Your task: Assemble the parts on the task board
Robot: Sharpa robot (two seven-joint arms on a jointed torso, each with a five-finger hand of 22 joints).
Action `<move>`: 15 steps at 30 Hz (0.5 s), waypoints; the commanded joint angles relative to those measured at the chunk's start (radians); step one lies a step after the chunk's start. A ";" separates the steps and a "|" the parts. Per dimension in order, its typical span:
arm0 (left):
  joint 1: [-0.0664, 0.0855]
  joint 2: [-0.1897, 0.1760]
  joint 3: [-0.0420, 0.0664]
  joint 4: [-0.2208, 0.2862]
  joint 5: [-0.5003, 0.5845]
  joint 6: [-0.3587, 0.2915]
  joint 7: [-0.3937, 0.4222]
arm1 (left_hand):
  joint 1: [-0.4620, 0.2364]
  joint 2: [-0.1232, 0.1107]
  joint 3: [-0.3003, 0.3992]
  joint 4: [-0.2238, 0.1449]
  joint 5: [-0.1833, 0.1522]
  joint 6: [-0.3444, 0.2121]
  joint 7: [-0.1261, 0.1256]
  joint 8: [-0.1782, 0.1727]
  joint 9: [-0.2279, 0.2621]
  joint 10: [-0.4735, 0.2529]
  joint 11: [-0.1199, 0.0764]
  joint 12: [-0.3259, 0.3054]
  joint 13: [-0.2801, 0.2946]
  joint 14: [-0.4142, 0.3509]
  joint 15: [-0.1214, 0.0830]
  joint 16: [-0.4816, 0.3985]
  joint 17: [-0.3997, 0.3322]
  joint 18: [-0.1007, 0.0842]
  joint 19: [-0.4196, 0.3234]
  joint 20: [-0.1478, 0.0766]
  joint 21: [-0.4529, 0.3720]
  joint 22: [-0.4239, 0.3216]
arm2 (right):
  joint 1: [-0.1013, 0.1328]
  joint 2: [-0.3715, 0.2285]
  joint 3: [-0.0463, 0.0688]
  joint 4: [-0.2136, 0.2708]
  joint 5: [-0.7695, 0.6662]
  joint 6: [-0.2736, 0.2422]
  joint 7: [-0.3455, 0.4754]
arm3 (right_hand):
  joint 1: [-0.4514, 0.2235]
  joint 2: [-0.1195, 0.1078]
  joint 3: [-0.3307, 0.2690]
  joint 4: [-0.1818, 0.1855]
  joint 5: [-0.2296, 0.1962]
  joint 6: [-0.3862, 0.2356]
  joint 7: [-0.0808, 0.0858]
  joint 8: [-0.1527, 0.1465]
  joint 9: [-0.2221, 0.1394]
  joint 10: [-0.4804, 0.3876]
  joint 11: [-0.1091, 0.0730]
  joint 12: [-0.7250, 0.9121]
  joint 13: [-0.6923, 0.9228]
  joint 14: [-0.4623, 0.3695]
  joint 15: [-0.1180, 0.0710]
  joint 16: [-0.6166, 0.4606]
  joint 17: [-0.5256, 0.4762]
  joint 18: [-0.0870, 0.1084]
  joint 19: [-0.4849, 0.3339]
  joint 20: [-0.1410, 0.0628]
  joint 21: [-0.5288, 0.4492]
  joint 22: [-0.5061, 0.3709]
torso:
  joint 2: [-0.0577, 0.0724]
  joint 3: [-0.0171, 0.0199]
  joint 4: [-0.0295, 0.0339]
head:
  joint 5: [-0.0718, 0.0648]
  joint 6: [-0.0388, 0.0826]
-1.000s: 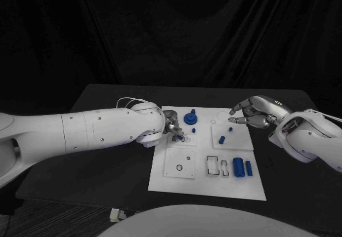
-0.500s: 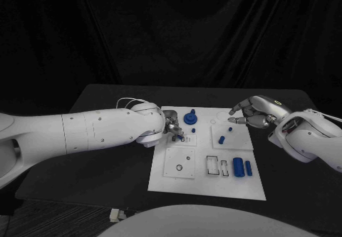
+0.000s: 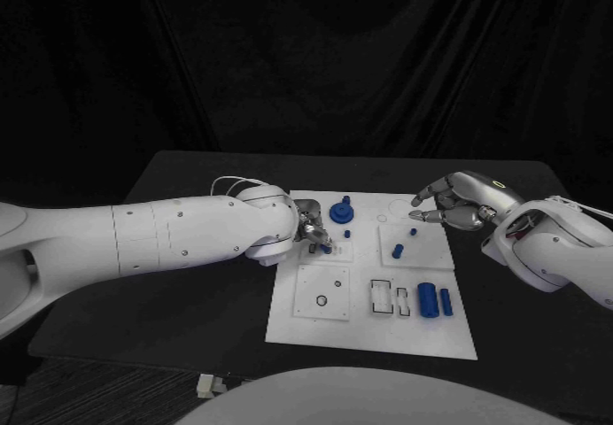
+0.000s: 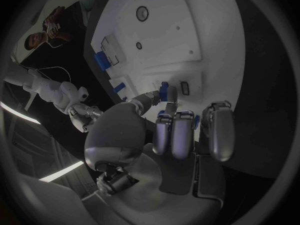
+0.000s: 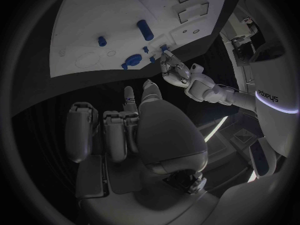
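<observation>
Black table, white board (image 3: 370, 336): left hand (image 3: 311, 230) pinches a small blue peg (image 4: 164, 91) that may tilt and jam; right hand (image 3: 450, 205) hovers, fingers curled on nothing.

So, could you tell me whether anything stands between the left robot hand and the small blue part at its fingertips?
Nothing visible does: the left robot hand already has its fingertips on the small blue part over the task board.

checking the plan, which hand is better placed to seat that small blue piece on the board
Left. The left hand already pinches the small blue piece over the board; the right hand hovers empty by its far edge.
</observation>
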 commanded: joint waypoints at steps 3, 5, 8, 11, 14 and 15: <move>-0.004 -0.001 -0.002 0.001 0.010 0.025 0.005 | 0.011 0.000 0.105 -0.112 -0.003 -0.005 -0.011 -0.005 0.000 0.102 0.005 -0.002 0.254 0.084 0.008 -0.006 0.189 0.005 0.003 0.008 -0.006 0.169 | -0.003 -0.001 0.001 0.001 -0.007 -0.011 -0.015 | 0.009 -0.001 -0.006 -0.002 0.007 0.008 0.002 -0.006 -0.001 0.122 -0.010 -0.005 0.104 0.104 -0.009 0.003 0.263 0.009 -0.004 0.003 -0.005 0.199 | 0.000 -0.0003 -0.0002 | 0.000 0.000; -0.004 0.000 -0.002 -0.001 0.011 0.025 0.005 | 0.012 0.000 0.104 -0.112 -0.004 -0.004 -0.011 -0.005 0.000 0.102 0.005 -0.003 0.253 0.084 0.008 -0.007 0.189 0.005 0.003 0.008 -0.006 0.169 | -0.003 -0.001 0.001 0.001 -0.007 -0.011 -0.015 | 0.009 -0.001 -0.006 -0.002 0.007 0.008 0.002 -0.006 -0.001 0.122 -0.010 -0.005 0.104 0.104 -0.009 0.003 0.263 0.009 -0.004 0.003 -0.005 0.199 | 0.000 0.0000 0.0000 | 0.001 0.000; -0.004 0.002 -0.002 -0.005 0.011 0.024 0.005 | 0.012 0.000 0.104 -0.112 -0.004 -0.004 -0.011 -0.005 0.000 0.102 0.005 -0.003 0.253 0.084 0.008 -0.007 0.189 0.005 0.003 0.008 -0.006 0.169 | -0.003 0.000 0.001 0.000 -0.007 -0.010 -0.014 | 0.009 -0.001 -0.006 -0.002 0.007 0.008 0.002 -0.006 -0.001 0.122 -0.010 -0.005 0.104 0.104 -0.009 0.003 0.263 0.009 -0.004 0.003 -0.005 0.199 | 0.000 -0.0001 -0.0001 | 0.002 0.000; -0.004 0.005 -0.002 -0.010 0.011 0.021 0.006 | 0.013 0.000 0.104 -0.112 -0.004 -0.004 -0.011 -0.005 0.000 0.101 0.005 -0.005 0.252 0.084 0.008 -0.008 0.188 0.005 0.002 0.008 -0.008 0.168 | -0.003 0.001 0.001 0.000 -0.007 -0.010 -0.014 | 0.009 -0.001 -0.006 -0.002 0.007 0.008 0.002 -0.006 -0.001 0.122 -0.010 -0.005 0.104 0.104 -0.009 0.003 0.263 0.009 -0.004 0.003 -0.005 0.199 | 0.000 -0.0002 -0.0002 | 0.002 0.000; -0.004 0.007 -0.002 -0.014 0.011 0.020 0.006 | 0.016 0.002 0.087 -0.100 -0.025 -0.007 -0.012 -0.010 -0.002 0.099 0.005 -0.011 0.249 0.082 0.009 -0.013 0.184 0.006 -0.001 0.010 -0.015 0.167 | -0.003 0.001 0.001 0.000 -0.007 -0.010 -0.013 | 0.009 -0.001 -0.006 -0.002 0.007 0.008 0.002 -0.006 -0.001 0.122 -0.010 -0.005 0.104 0.104 -0.009 0.003 0.263 0.009 -0.004 0.003 -0.005 0.199 | 0.000 0.0000 0.0002 | 0.001 0.000; -0.004 0.008 -0.002 -0.014 0.010 0.019 0.006 | 0.017 0.002 0.083 -0.098 -0.028 -0.007 -0.013 -0.011 -0.002 0.099 0.005 -0.011 0.249 0.082 0.009 -0.013 0.184 0.006 -0.001 0.010 -0.015 0.167 | -0.003 0.001 0.001 0.000 -0.007 -0.010 -0.013 | 0.009 -0.001 -0.006 -0.002 0.007 0.008 0.002 -0.006 -0.001 0.122 -0.010 -0.005 0.104 0.104 -0.009 0.003 0.263 0.009 -0.004 0.003 -0.005 0.199 | 0.000 0.0000 0.0003 | 0.001 0.000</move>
